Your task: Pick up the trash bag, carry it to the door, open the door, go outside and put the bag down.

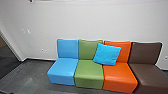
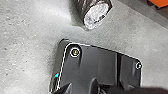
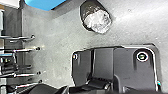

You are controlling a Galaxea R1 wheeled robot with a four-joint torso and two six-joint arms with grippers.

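The trash bag (image 2: pixel 97 15) sits in a dark bin (image 2: pixel 82 6); I cannot tell either gripper's opening or hold.

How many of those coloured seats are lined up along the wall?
4, side by side in the head view, left to right: blue seat, green seat, orange seat, brown seat. Others may lie beyond the picture.
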